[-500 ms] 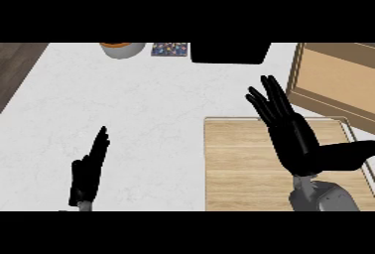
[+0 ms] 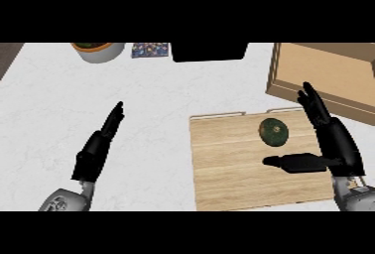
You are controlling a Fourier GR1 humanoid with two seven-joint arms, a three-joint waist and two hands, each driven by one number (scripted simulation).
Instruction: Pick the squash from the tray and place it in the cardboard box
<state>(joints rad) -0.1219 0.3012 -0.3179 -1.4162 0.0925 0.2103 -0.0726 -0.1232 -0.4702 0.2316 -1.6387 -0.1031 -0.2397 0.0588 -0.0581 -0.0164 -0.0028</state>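
The right hand (image 2: 333, 141) had drawn back rightward, uncovering the dark green squash (image 2: 275, 132), which lay untouched on the wooden tray (image 2: 234, 173) near the cardboard box (image 2: 322, 74). Its fingers were straight and its thumb spread, so the grasp seemingly remained ahead. The left hand (image 2: 96, 149) rested open at the view's left.

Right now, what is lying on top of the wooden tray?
Only the squash shows, on the far part of the tray. The open right hand covers the tray's right edge, so that strip is hidden.

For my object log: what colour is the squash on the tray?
The squash is dark green; head view.
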